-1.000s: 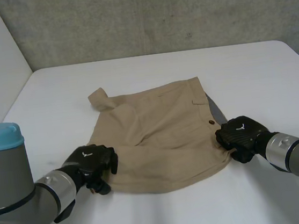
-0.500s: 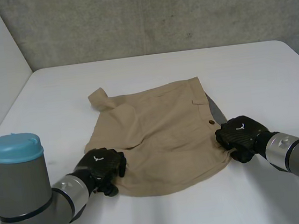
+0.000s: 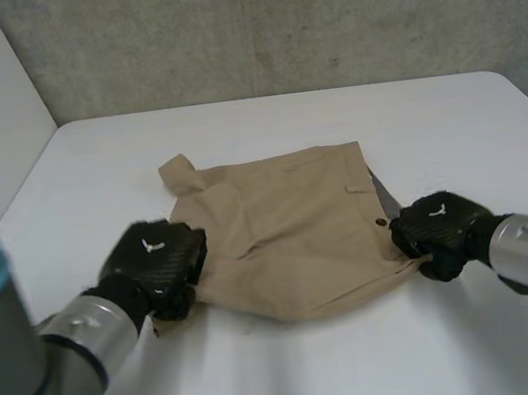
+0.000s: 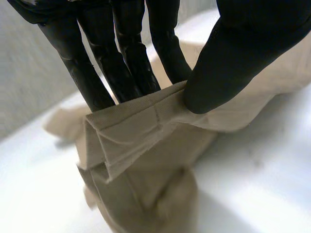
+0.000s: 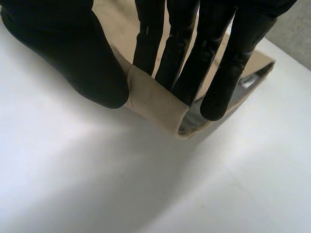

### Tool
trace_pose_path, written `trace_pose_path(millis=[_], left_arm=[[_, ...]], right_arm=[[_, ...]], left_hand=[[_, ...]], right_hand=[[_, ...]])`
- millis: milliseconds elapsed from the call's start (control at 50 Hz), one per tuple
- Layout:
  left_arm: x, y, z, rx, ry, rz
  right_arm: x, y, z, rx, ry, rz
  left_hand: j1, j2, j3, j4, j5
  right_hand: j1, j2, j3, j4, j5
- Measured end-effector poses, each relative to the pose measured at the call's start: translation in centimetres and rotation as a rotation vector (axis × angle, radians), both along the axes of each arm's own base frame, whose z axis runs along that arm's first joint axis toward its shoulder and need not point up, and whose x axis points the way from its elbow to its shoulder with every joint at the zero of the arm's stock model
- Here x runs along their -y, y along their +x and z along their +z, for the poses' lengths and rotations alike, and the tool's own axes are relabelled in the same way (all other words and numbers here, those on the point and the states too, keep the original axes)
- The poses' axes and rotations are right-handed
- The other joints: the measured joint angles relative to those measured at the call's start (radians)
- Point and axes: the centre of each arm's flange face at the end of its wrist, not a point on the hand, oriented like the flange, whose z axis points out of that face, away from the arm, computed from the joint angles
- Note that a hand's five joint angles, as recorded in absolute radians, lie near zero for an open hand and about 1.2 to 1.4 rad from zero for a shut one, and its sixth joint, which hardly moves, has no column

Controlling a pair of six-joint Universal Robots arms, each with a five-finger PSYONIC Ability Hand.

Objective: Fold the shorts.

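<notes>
At the near edge, the left hand (image 3: 157,260) has risen from where it was a second ago. It takes the shorts' (image 3: 291,223) near-left corner with it. Its wrist view shows the thumb and straight fingers pinching a doubled hem, with layers of cloth hanging below the grip. The right hand (image 3: 439,227), at the near-right corner at about 4 o'clock, has edged slightly outward. Its thumb and fingers clamp a turned-over corner where grey lining shows inside. With the two hands pulling apart, the near edge now runs tauter between them. The sag and diagonal crease that crossed the middle of the cloth have mostly flattened out. The whole garment has also slid a little toward 3 o'clock on the worktop (image 3: 445,115). Farther off, the body of the shorts lies flat, roughly mid-worktop. A small flap (image 3: 178,172) is curled up at the far-left corner, toward 11 o'clock. I judge this to be the start of the fold: both near corners are secured and the cloth is tensioned, ready to be carried over toward 12 o'clock. The flap may need smoothing.
</notes>
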Motion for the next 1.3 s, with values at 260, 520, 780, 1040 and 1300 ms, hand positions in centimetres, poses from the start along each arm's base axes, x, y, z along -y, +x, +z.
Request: trace_pose_path(millis=[260,520,780,1040,1300], left_arm=[[-4.5,1.7,5.0,-0.097,0.047,-0.021],[-2.9,1.4,3.4,-0.082,0.16,-0.037],[9.5,-3.9,0.3,-0.045,-0.006,-0.001],[19.3,-8.4,-2.6,-0.011,-0.346,0.076],[23.1,-12.3,-6.8,-0.007,-0.6,0.042]], right_arm=[[-4.9,-1.8,8.0,-0.173,-0.069,0.095],[-3.1,-2.7,8.1,-0.178,-0.086,0.058],[4.5,0.7,4.0,-0.111,-0.181,-0.082],[12.3,4.2,0.4,-0.054,-0.516,-0.169],[17.0,7.9,-4.8,0.023,-0.747,-0.174]], left_hand=[[0.0,0.0,0.0,0.0,0.0],[0.0,0.001,0.002,0.0,0.0],[0.0,0.002,0.005,0.0,0.0],[0.0,0.003,0.005,0.001,0.0],[-0.344,-0.336,-0.326,-0.34,-0.297]], right_hand=[[0.0,0.0,0.0,0.0,0.0],[0.0,0.0,0.0,0.0,0.0],[0.0,0.0,0.0,0.0,0.009],[0.0,0.0,0.003,0.001,0.009],[-0.399,-0.43,-0.421,-0.423,-0.388]])
